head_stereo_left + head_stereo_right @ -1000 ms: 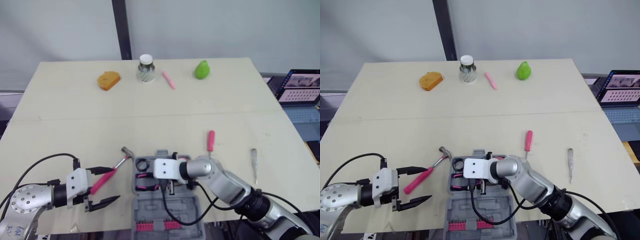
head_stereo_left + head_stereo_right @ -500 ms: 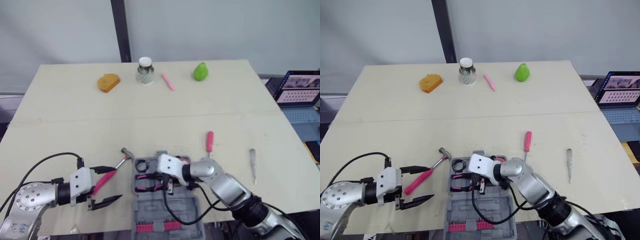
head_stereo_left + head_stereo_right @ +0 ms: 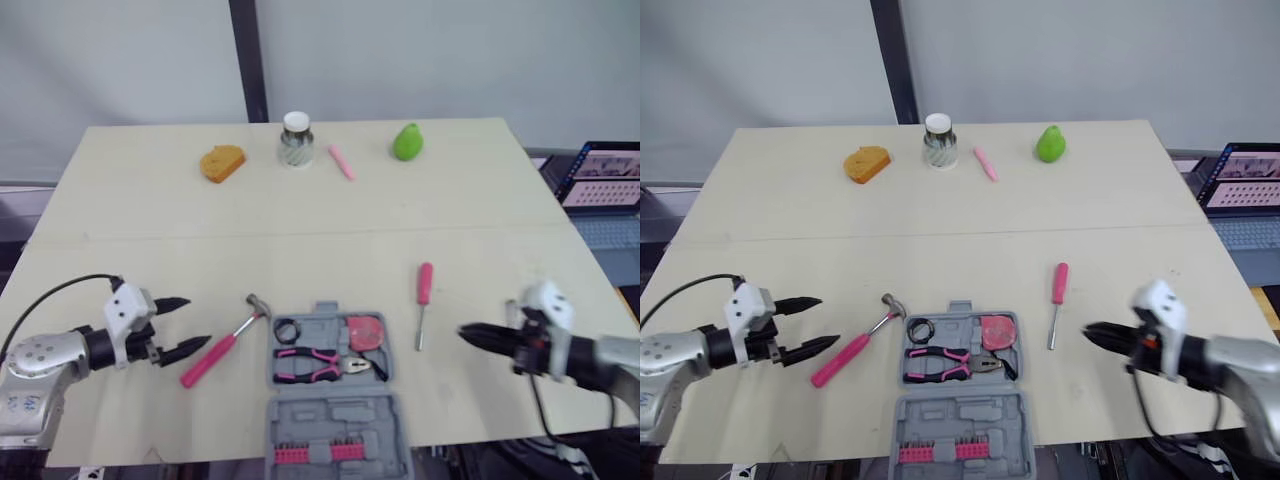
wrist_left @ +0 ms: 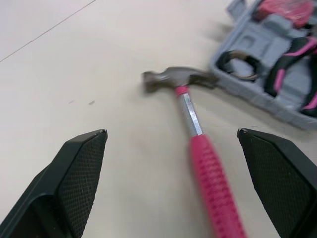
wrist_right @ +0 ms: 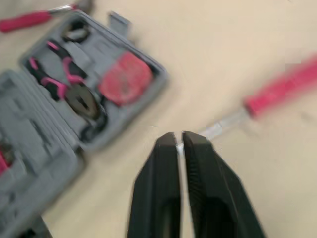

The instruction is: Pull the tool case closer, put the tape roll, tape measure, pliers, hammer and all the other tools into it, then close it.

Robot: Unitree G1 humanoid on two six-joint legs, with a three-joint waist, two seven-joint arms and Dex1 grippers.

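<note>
Your left gripper (image 3: 190, 322), lower left: fingers spread wide, empty; hammer (image 3: 225, 343) just right of it. Your right gripper (image 3: 466, 333), lower right: fingers together, empty; screwdriver (image 3: 423, 300) up-left of it.

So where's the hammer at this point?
In the left eye view the hammer lies on the table on the robot's left, between the open left hand and the tool case, with its head pointing toward the case.

orange obj (image 3: 222, 161), jar (image 3: 296, 139), grn pear (image 3: 406, 141), laptop (image 3: 605, 180)
</note>
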